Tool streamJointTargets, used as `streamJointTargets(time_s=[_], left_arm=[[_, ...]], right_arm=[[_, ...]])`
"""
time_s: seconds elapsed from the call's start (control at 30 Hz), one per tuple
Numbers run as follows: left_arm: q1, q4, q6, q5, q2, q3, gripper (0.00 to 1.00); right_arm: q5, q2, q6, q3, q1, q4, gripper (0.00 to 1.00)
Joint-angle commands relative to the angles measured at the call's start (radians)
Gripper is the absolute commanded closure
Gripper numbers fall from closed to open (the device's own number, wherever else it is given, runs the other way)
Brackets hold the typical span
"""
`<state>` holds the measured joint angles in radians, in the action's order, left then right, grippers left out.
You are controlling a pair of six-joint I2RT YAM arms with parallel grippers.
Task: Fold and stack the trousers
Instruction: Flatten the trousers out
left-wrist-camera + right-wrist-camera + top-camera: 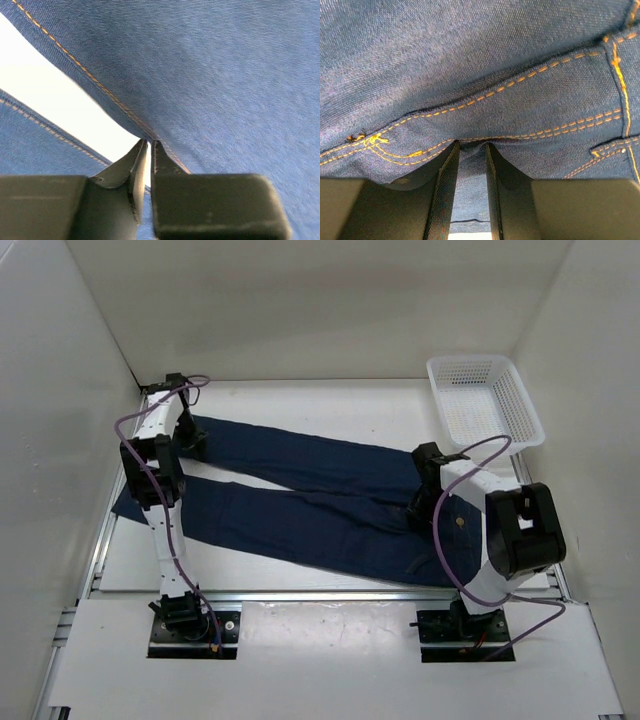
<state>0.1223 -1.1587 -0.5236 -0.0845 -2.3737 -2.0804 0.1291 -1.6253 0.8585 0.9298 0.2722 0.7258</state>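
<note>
The trousers (300,515), dark navy denim with tan stitching, lie flat across the centre of the surface (330,405), legs toward frame left. The left gripper (149,144) is nearly shut beside a leg seam. The right gripper (470,145) sits at the waistband, jaws slightly apart; whether it grips cannot be told.

One pair of dark navy denim trousers (300,502) with tan stitching is spread flat on the desk (330,400), legs parted in a narrow V. The far leg's stitched edge lies beside the left pincer (149,142), near the cuff end; a seamed fold by the waist lies between the right pincer's tips.
</note>
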Motion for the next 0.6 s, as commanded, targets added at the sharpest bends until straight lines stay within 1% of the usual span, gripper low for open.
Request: streamJointTargets(time_s=[0.0, 0.03, 0.07, 0.17, 0.23, 0.27, 0.3, 0.4, 0.43, 0.47, 0.5, 0.57], left_arm=[[-0.001, -0.032, 0.005, 0.049, -0.004, -0.117, 0.78], [-0.001, -0.042, 0.005, 0.049, -0.004, -0.133, 0.77], [-0.001, -0.042, 0.016, 0.060, -0.004, -0.144, 0.74], [-0.001, -0.056, 0.025, 0.060, 0.066, -0.158, 0.70], [-0.001, -0.067, 0.034, 0.034, 0.122, -0.104, 0.68], [-0.001, -0.067, 0.034, 0.023, 0.190, -0.068, 0.68], [0.008, -0.053, 0.034, 0.011, 0.226, 0.025, 0.68], [0.028, 0.002, 0.034, 0.021, 0.356, 0.207, 0.73], [0.028, 0.020, 0.034, 0.031, 0.384, 0.330, 0.75], [0.028, 0.040, 0.034, 0.031, 0.434, 0.394, 0.78], [0.008, 0.089, 0.034, 0.046, 0.459, 0.514, 0.80], [-0.012, 0.134, 0.034, 0.055, 0.493, 0.613, 0.80]], right_arm=[[0.124, -0.059, 0.028, 0.097, 0.002, -0.022, 0.67], [0.136, -0.068, 0.028, 0.119, 0.002, -0.002, 0.67], [0.148, -0.079, 0.016, 0.139, 0.002, -0.002, 0.67], [0.176, -0.064, 0.007, 0.194, 0.002, 0.037, 0.67], [0.176, -0.013, 0.007, 0.204, 0.002, 0.050, 0.67], [0.176, 0.010, -0.002, 0.193, 0.002, 0.060, 0.67], [0.187, 0.063, -0.003, 0.182, 0.002, 0.060, 0.66], [0.196, 0.146, -0.013, 0.121, 0.002, 0.080, 0.62], [0.196, 0.195, -0.013, 0.101, 0.002, 0.080, 0.62], [0.196, 0.217, -0.013, 0.083, 0.002, 0.092, 0.62], [0.196, 0.254, -0.022, 0.049, 0.002, 0.092, 0.62], [0.175, 0.287, -0.022, 0.017, 0.002, 0.101, 0.62]])
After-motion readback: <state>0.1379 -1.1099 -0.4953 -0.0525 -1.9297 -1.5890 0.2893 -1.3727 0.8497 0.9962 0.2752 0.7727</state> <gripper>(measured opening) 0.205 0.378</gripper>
